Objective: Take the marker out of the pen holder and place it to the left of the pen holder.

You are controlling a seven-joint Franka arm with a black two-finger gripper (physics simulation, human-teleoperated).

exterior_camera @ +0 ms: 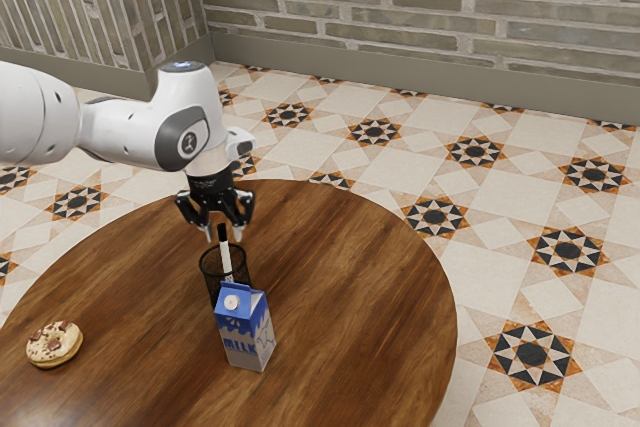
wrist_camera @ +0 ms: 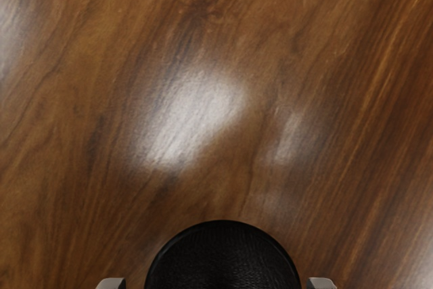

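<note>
I'm seeing the marker (exterior_camera: 226, 257) showing a white barrel and a black upper end, leaning slightly as it's standing in the dark mesh pen holder (exterior_camera: 209, 273). The blue-and-white milk carton (exterior_camera: 240, 332) is standing just beside the holder. My gripper (exterior_camera: 224, 235) is hovering above, its fingers standing wide apart around the marker's top, gripping nothing.

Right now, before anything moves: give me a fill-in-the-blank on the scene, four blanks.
The marker's upper end is coloured ____.
The word on the carton reads ____.
Of the donut and the pen holder, the one nearer the carton is the ____.
My hand is ____, not shut.

Missing words: black; MILK; pen holder; open.
</note>
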